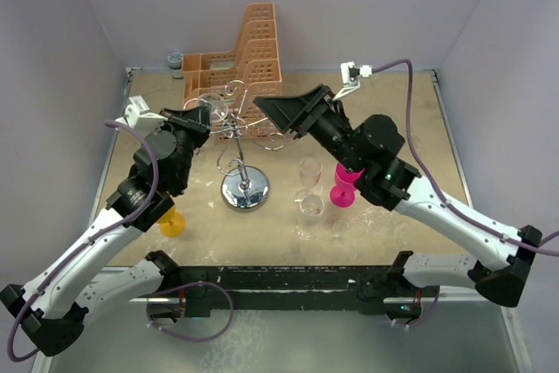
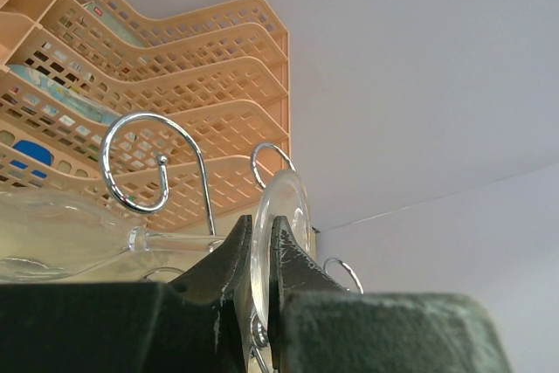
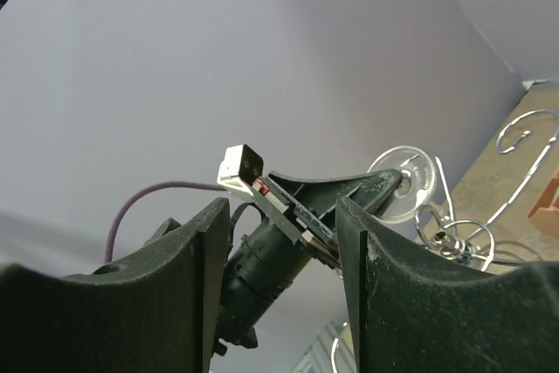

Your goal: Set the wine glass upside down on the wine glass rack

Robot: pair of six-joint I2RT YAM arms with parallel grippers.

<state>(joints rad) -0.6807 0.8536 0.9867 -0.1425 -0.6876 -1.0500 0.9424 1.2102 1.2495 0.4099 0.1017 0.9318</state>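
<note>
From above, the wine glass rack (image 1: pixel 244 188) stands at the middle of the table (image 1: pixel 441 150), its chrome base below its curled arms. The left gripper (image 1: pixel 203 118) reaches its top from 9 o'clock and holds the wine glass (image 1: pixel 216 107) among the scrolls. The right gripper (image 1: pixel 272 120) faces it from 3 o'clock.

This view shows the rest:
- one orange basket (image 1: pixel 236 54) at 12 o'clock of the rack
- one small grey jar (image 1: pixel 175 60) at 11
- two standing glasses (image 1: pixel 308 172) at 3
- one pink goblet (image 1: pixel 342 189) just beyond them
- one yellow cup (image 1: pixel 172 223) at 8, half under the left arm

That makes three clear glasses in all.

The left wrist view shows the grip. The left gripper (image 2: pixel 260 226) is pinched tight on the round foot of the wine glass (image 2: pixel 281 207). Stem and bowl lie sideways toward 9 o'clock, behind a scroll of the wine glass rack (image 2: pixel 135 163). Whether the stem rests on the wire cannot be told. The orange basket (image 2: pixel 218 67) fills the background.

In the right wrist view, the right gripper (image 3: pixel 284 209) stands wide apart with nothing between its fingers. Through the gap are the other arm's camera and the foot of the wine glass (image 3: pixel 406 183).

The table is a tan, speckled board with white smears. Pale lilac-grey walls (image 1: pixel 349 6) enclose it.
</note>
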